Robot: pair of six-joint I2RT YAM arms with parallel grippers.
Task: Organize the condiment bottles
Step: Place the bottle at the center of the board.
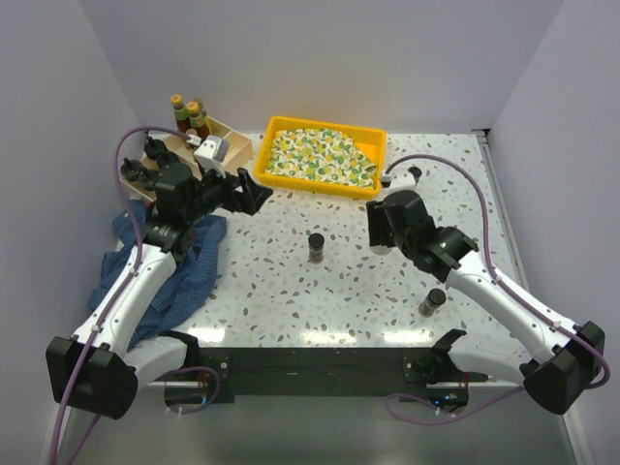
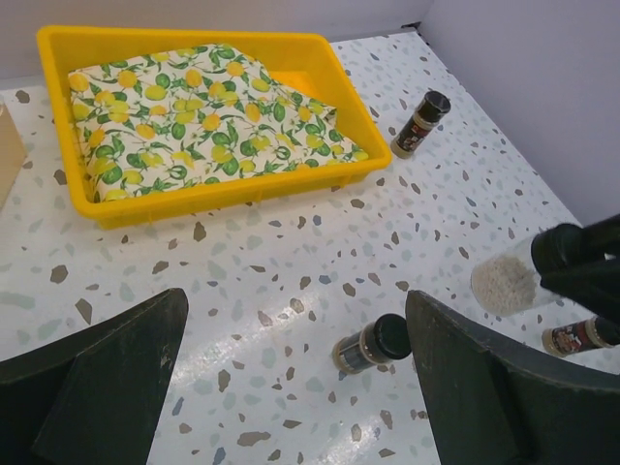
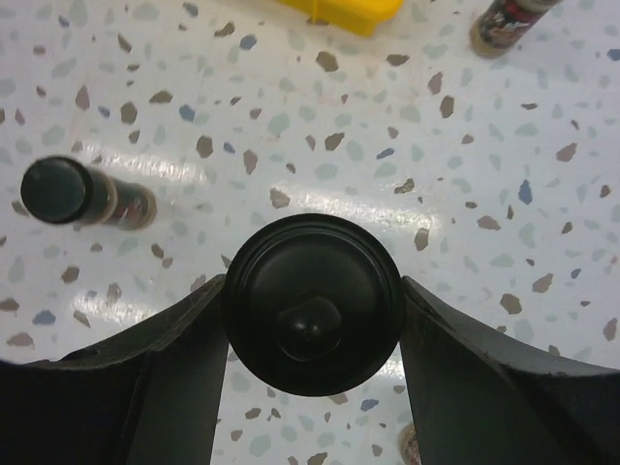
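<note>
My right gripper (image 3: 312, 291) is shut on a clear squat bottle by its black knobbed cap (image 3: 312, 305). The left wrist view shows the same bottle's pale grainy contents (image 2: 506, 283), held above the table. My left gripper (image 2: 295, 302) hangs open and holds nothing, just in front of the yellow tray; in the top view this left gripper (image 1: 254, 194) is left of centre. A dark-capped spice jar (image 1: 316, 246) stands mid-table between the arms. A second jar (image 1: 432, 301) stands near my right forearm. A third jar (image 2: 419, 123) stands right of the tray. Several bottles (image 1: 186, 114) stand in the wooden box.
The yellow tray (image 1: 281, 128) with lemon-patterned cloth sits at the back centre. A pale wooden divided box (image 1: 231, 143) is at the back left. A crumpled blue cloth (image 1: 179, 276) lies under my left arm. White walls close in the table on three sides.
</note>
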